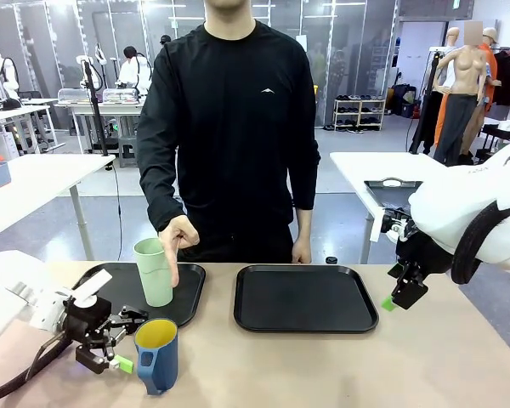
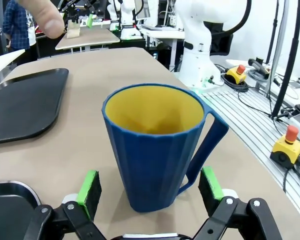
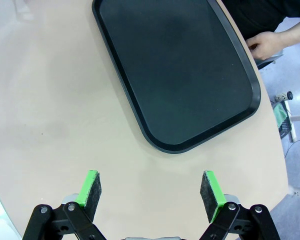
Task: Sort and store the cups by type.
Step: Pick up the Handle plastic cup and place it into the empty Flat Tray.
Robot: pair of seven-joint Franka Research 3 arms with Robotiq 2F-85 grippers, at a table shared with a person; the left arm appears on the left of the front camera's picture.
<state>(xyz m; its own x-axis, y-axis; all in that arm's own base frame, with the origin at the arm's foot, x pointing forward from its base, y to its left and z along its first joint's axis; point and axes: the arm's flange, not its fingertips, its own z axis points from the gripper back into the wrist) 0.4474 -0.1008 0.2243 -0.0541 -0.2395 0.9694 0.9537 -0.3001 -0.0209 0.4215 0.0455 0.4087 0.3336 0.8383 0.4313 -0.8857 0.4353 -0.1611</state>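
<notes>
A blue mug [image 1: 157,354] with a yellow inside and a handle stands upright on the table near the front left. My left gripper [image 1: 126,344] is low beside it, open, its green pads [image 2: 89,187] on either side of the mug [image 2: 157,150] without touching it. A pale mint-green tumbler [image 1: 154,271] stands on the left black tray [image 1: 189,297], and a person's hand [image 1: 177,238] points a finger down beside the tumbler. My right gripper [image 1: 398,299] hangs open above the table at the right, by the right black tray [image 1: 304,297], with nothing between its fingers [image 3: 91,187].
The right tray [image 3: 175,70] lies bare ahead of the right gripper. The person stands at the far table edge, the other hand [image 1: 302,250] at the edge behind the right tray. Bare tabletop lies in front of the right tray.
</notes>
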